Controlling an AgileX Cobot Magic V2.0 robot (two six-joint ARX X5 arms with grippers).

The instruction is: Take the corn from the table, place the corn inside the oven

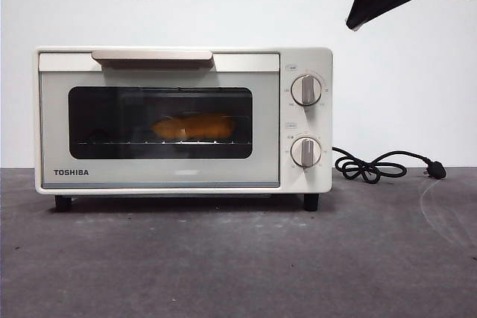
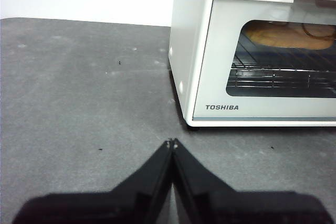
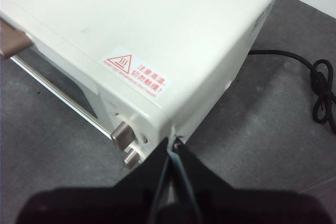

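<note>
Matte mottled table, glossy oven

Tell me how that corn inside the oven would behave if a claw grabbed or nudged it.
The corn looks glossy, so it may slip in a pinch. Its rounded, lumpy cob shape suggests it could roll along the wire rack if nudged. It seems to keep its shape on the bars, so it is probably stiff, though the Toshiba oven's dark glass blurs detail.

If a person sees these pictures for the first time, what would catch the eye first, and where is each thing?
First the cream-white oven, standing in the middle of the dark table with its door closed. Behind its glass the orange corn lies on the rack. To one side, near the knobs, a black cord lies coiled on the table, and the right gripper hangs above that end of the oven.
</note>
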